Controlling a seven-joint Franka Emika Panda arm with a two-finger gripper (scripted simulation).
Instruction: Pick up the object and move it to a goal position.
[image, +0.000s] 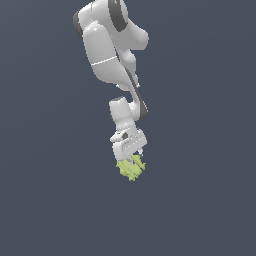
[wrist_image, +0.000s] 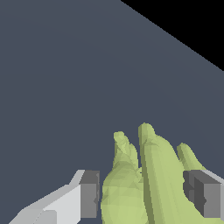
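A flat, dark slate-blue surface (image: 45, 200) fills the whole background in the exterior view, bare on every side of the arm, with no edge of it showing there. The object (image: 131, 169), a yellow-green lumpy thing with spiky ridges, sits between the fingers of the white claw (image: 132, 162), which is clenched on it from both sides. Whether the object rests on the surface or hangs just above it cannot be told. The arm (image: 107, 55) reaches down to it from the top of that view, its wrist tilted a little toward the exterior view's right. Open surface lies all around the grasp. The wrist view shows what the other does not: the two grey finger pads (wrist_image: 89, 194) pressed against the object's (wrist_image: 144, 183) flanks, its long ridged lobes sticking out past them, and one straight edge of the surface (wrist_image: 65, 78) with black beyond it, well apart from the object.
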